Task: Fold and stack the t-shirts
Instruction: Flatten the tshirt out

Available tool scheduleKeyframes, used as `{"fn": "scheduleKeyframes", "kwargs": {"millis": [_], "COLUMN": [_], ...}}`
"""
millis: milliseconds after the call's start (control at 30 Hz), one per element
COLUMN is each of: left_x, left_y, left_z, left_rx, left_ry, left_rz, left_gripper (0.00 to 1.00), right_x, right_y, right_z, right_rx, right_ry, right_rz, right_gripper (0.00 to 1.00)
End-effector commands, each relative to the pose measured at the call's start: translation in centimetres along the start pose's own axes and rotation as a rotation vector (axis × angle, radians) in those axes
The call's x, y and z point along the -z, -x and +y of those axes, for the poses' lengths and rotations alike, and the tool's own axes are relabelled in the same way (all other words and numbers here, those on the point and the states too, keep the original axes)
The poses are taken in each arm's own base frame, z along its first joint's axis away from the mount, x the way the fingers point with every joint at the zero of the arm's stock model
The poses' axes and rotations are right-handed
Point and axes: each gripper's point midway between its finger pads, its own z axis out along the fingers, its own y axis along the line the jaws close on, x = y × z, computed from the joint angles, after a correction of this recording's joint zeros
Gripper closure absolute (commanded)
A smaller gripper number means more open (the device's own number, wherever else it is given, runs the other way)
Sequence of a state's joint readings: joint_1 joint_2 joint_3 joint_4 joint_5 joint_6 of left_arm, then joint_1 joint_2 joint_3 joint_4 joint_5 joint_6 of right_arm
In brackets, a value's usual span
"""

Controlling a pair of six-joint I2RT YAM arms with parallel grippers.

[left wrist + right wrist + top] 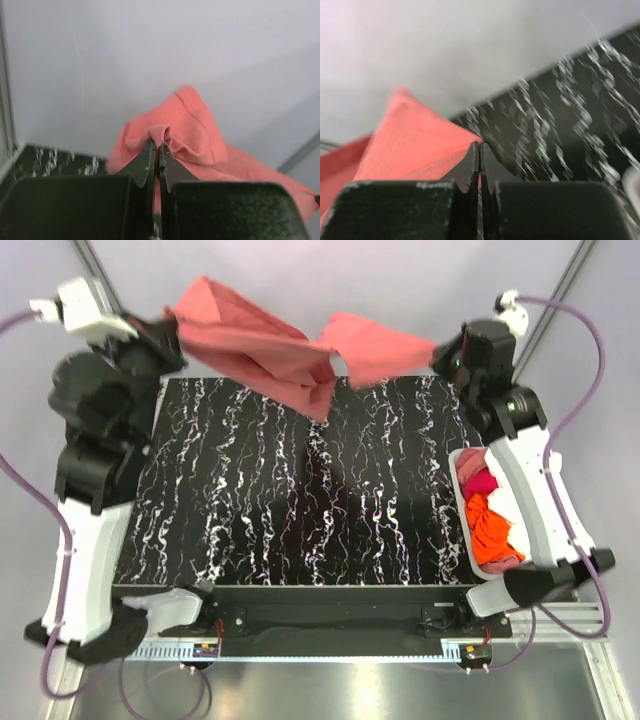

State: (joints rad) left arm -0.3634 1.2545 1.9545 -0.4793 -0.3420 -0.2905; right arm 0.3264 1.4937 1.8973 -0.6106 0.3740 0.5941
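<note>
A large salmon-pink t-shirt point(280, 352) hangs stretched in the air over the far edge of the table, sagging in the middle. My left gripper point(172, 332) is shut on its left end, and cloth point(190, 135) bunches around the closed fingertips point(150, 155) in the left wrist view. At the far right my right gripper point(440, 352) is shut on the shirt's other end; a thin fold of the pink cloth point(410, 145) is pinched between its fingers point(472, 160). More t-shirts, orange point(492, 535), magenta point(480, 480) and cream, lie heaped in the basket.
A white plastic slatted basket point(462, 510) stands at the table's right edge, under my right arm. The table top point(290, 490) is black with white marbling. A grey wall rises behind the far edge.
</note>
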Motion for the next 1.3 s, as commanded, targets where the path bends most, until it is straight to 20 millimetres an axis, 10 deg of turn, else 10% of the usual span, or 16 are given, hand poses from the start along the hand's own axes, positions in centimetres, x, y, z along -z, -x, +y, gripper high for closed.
{"fn": "scheduleKeyframes", "kwargs": {"millis": [0, 33, 67, 133, 233, 333, 567, 933, 1100, 1267], "left_x": [0.5, 1.3, 2.9, 5.4, 11.1, 15.5, 17.4, 13.1, 13.2, 14.2], "left_y": [-16.0, -18.4, -24.0, -27.4, -36.8, -41.6, -41.8, -45.3, -46.4, -47.8], "left_z": [2.0, 2.7, 4.9, 6.7, 11.0, 12.7, 15.2, 13.9, 15.5, 12.1], "left_rx": [0.021, 0.022, 0.005, 0.046, 0.078, 0.135, 0.053, -0.209, -0.327, -0.361], "left_ry": [0.014, 0.018, 0.069, 0.12, 0.245, 0.298, 0.371, 0.271, 0.356, 0.232], "left_rz": [0.379, 0.425, 0.541, 0.602, 0.802, 0.928, 0.937, 1.16, 1.213, 1.312], "left_gripper": [1.0, 1.0, 1.0, 1.0, 1.0, 0.83, 0.44, 0.44, 0.46, 0.51], "right_x": [2.2, 2.2, 3.5, 4.0, 5.7, 7.4, 10.1, 10.2, 10.0, 9.9], "right_y": [-6.0, -10.8, -11.3, -16.3, -19.6, -22.3, -25.5, -26.7, -26.6, -26.7], "right_z": [-5.5, -8.5, -9.1, -12.1, -14.8, -15.9, -16.6, -16.4, -16.0, -16.0], "right_rx": [0.049, 0.072, 0.055, 0.06, 0.072, 0.057, -0.014, -0.024, -0.038, -0.044], "right_ry": [-0.099, -0.145, -0.127, -0.142, -0.157, -0.126, -0.071, -0.042, -0.028, -0.025], "right_rz": [0.142, 0.24, 0.239, 0.322, 0.378, 0.452, 0.551, 0.591, 0.584, 0.581], "right_gripper": [1.0, 1.0, 1.0, 1.0, 1.0, 1.0, 1.0, 1.0, 1.0, 1.0]}}
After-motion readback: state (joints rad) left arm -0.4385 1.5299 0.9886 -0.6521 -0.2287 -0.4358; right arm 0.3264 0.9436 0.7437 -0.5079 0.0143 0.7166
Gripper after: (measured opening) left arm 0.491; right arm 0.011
